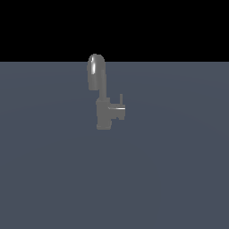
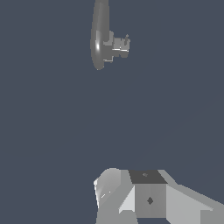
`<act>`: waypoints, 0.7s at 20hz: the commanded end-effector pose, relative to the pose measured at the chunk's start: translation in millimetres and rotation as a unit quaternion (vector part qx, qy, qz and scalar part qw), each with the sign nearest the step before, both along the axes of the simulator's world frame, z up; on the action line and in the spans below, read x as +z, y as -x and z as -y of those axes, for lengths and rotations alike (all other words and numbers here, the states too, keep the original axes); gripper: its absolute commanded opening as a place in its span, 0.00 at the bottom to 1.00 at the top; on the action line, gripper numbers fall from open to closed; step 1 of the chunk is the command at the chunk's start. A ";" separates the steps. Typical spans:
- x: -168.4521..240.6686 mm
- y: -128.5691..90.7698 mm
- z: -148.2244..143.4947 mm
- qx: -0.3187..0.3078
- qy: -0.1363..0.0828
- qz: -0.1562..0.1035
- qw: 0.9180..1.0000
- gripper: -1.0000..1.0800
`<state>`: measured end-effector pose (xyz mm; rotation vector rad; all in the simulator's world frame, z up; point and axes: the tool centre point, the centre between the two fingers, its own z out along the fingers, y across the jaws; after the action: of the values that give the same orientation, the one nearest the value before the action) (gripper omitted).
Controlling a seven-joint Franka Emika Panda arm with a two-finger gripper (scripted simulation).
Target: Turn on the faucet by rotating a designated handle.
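Grey faucet (image 1: 102,96) upright | handle (image 1: 119,107) untouched | hand (image 2: 146,197) well apart

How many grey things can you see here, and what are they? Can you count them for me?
Faucet: 1, grey, with a tall arched spout.
Handle on the faucet's side: 1, grey, a short stub with a thin upright pin.
Gripper: 1, light grey and dark, seen only in the wrist view, apart from the faucet.
Total: 3

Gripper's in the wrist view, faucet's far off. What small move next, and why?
Probably advance the gripper toward the handle. The wrist view shows a wide stretch of bare floor between them, and nothing touches the faucet yet.
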<state>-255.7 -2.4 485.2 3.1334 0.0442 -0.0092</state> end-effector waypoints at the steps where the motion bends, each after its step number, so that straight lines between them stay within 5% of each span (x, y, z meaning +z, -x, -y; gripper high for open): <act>1: 0.0 0.0 0.0 0.000 0.000 0.000 1.000 0.00; 14: -4.2 -23.7 -3.4 -0.030 -0.028 -0.027 0.999 0.00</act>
<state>-236.9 0.5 482.1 3.1776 -0.0301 -0.0756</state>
